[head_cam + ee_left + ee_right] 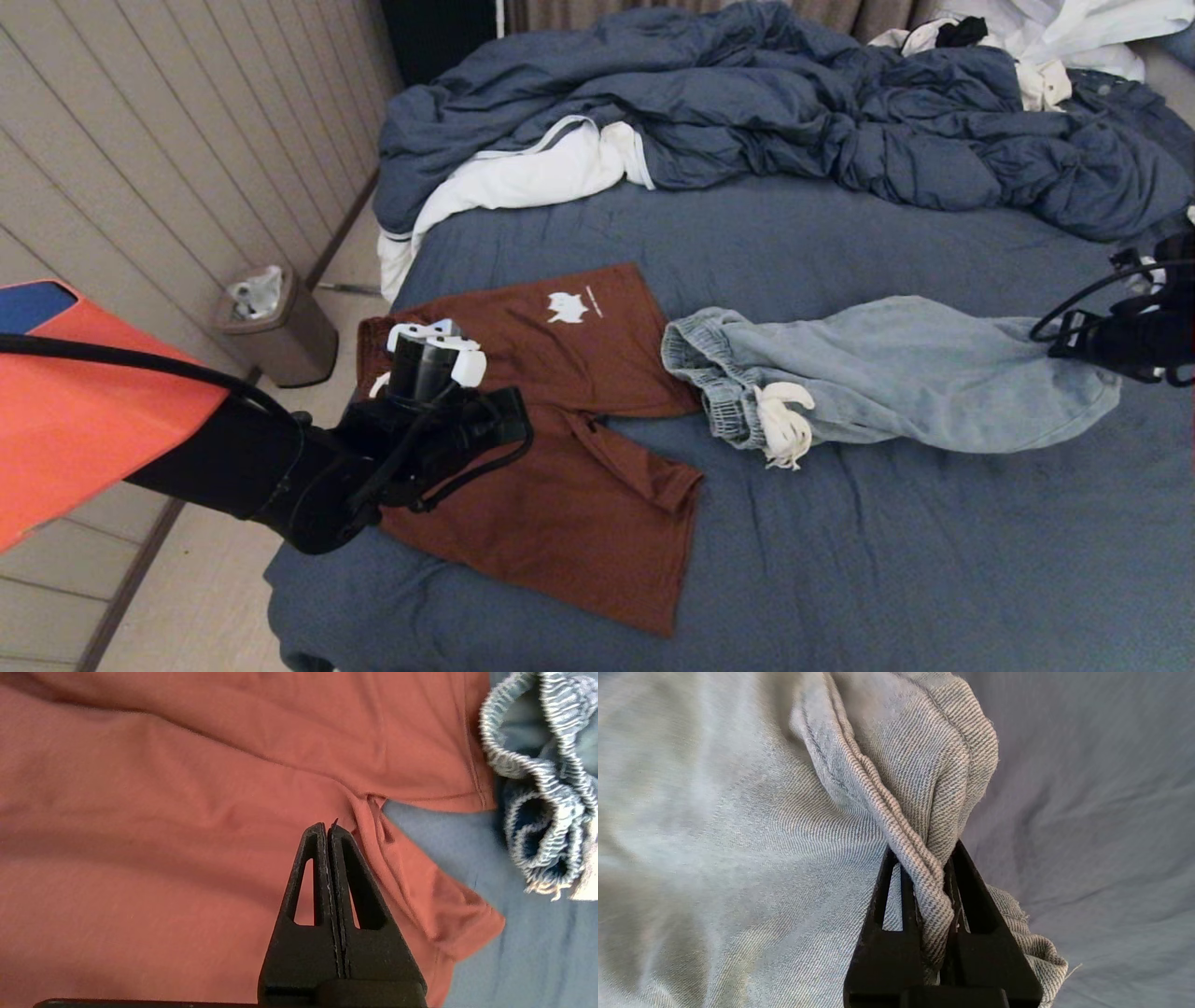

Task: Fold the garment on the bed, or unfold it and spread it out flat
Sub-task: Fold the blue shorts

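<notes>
Closest, the left hand (328, 833) hovers pinched shut and empty over the red shorts (560, 448) on the bed (887, 560). Right hand (931, 858) pinches the jeans (896, 373); a hard tug could bunch them.
</notes>
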### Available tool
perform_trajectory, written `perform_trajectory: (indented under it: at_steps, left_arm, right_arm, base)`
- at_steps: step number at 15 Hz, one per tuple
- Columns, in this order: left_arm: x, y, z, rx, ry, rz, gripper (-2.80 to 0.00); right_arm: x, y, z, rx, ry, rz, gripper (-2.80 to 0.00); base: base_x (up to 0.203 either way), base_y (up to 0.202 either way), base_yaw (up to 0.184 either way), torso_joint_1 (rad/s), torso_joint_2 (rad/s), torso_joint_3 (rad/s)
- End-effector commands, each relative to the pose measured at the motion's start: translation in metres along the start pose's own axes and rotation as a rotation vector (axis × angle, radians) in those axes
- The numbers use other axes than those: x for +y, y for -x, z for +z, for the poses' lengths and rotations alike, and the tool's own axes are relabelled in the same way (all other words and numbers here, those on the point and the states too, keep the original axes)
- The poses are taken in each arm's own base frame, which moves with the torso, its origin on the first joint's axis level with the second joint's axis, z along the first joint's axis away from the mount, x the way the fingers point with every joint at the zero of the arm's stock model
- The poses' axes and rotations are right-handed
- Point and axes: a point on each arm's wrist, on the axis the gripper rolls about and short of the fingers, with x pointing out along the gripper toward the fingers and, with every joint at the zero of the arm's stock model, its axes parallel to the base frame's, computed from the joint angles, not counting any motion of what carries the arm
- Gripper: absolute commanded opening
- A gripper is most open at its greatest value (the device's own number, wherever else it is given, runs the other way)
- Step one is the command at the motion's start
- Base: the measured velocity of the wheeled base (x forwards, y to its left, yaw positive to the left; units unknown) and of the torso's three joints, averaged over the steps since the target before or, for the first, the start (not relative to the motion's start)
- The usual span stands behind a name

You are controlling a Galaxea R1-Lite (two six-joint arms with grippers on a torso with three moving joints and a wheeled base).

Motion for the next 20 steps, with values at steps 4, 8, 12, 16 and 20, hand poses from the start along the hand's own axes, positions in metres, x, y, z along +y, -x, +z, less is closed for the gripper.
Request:
perform_trajectory:
  at_steps: [4,8,12,16,20]
  left_arm:
    - [-0.001,0.01,0.001,-0.005,0.013,-0.011,-2.8]
    - [0.002,0.014,-0.003,-0.013,0.015,-0.022,-2.8]
    - [0.003,0.018,-0.016,0.004,0.003,-0.038,-2.8]
    - [-0.005,0.022,-0.034,0.039,-0.016,-0.068,-2.8]
    - [-0.01,0.022,-0.049,0.061,-0.031,-0.092,-2.8]
  right_arm:
    - [0.069,0.064,0.022,-0.101,0.109,0.114,-2.8]
    - [0.188,0.105,-0.001,-0.095,0.264,0.351,-2.8]
    - [0.283,0.124,-0.048,-0.065,0.452,0.446,-2.8]
    - [0.33,0.118,-0.1,0.024,0.578,0.463,-2.8]
    - [0.333,0.11,-0.132,0.086,0.622,0.465,-2.8]
  base:
    - [0.0,0.0,0.0,0.0,0.0,0.0]
    - [0.0,0.0,0.0,0.0,0.0,0.0]
    - [0.0,0.0,0.0,0.0,0.0,0.0]
    - [0.0,0.0,0.0,0.0,0.0,0.0]
    - [0.0,0.0,0.0,0.0,0.0,0.0]
